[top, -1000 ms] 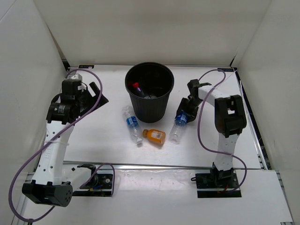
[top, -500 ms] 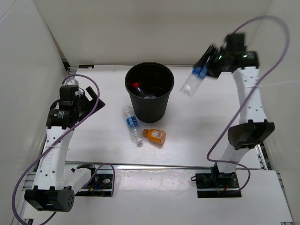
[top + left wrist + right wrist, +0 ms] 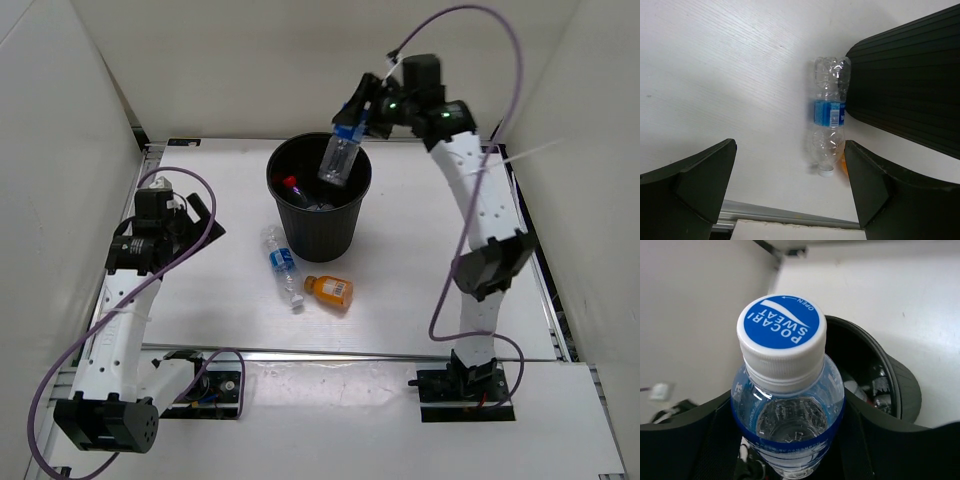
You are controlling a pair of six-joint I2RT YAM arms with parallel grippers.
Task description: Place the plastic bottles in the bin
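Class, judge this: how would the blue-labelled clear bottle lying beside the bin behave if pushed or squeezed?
The blue-labelled bottle lies on its round side, so a push would probably roll it. It looks empty, so likely light. Its dented walls may buckle under a squeeze.

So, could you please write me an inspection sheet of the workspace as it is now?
Surface: white table; two bottles lie on it.
Job's things: black bin upright; red-capped bottle inside it; blue-label bottle and orange bottle lying in front of it; held bottle tilted above its opening.
Clutter: nothing seen.
Grippers: left gripper open and empty; right gripper shut on the held bottle.
Cables: purple left cable and right cable loop loosely off the arms.
Surroundings: white walls on three sides; metal rail along the near edge.
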